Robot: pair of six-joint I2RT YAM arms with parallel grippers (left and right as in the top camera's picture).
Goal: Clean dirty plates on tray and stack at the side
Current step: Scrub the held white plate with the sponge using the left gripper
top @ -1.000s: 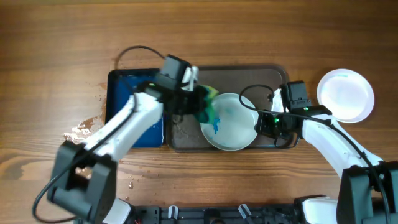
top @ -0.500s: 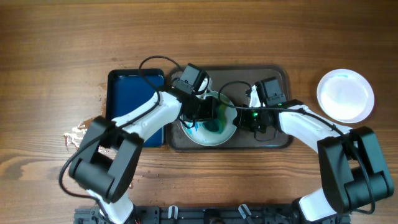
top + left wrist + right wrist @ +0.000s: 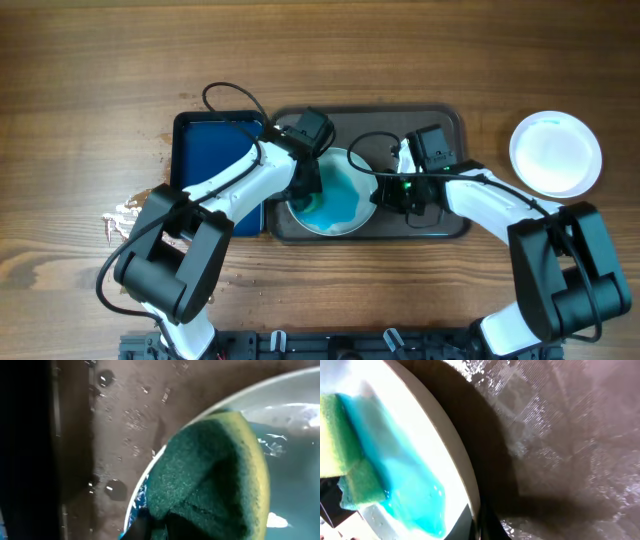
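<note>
Your left hand (image 3: 308,185) was pinching the sponge (image 3: 210,470) and pressing it on the left edge of the plate (image 3: 345,195), which sat in the left half of the tray (image 3: 440,125), around the middle of the overhead frame. Your right hand (image 3: 385,197) was at the plate's right rim. In its wrist view a dark finger met the rim at the bottom edge and a deep shadow lay under the plate. So I judge that it was pinching the rim and tipping the plate up a little, though the jaws themselves were mostly out of sight.

The plate was far from clean. A bright blue wash covered most of its face and pooled toward the lower left, beside the sponge. The scrub looked to be in its middle, not its end.

The far plate (image 3: 556,153) lay on the worktop (image 3: 100,60) at the right of the frame, well apart from the tray, white with only a faint tint. I take it as done and set aside. Whether it was one plate or two stacked, the overhead view did not show. No other plate was on the tray.

What was left, as I judge it, was to finish wiping this plate, carry it right and set it on the far plate. The blue tray (image 3: 215,160) sat just left of the tray.
</note>
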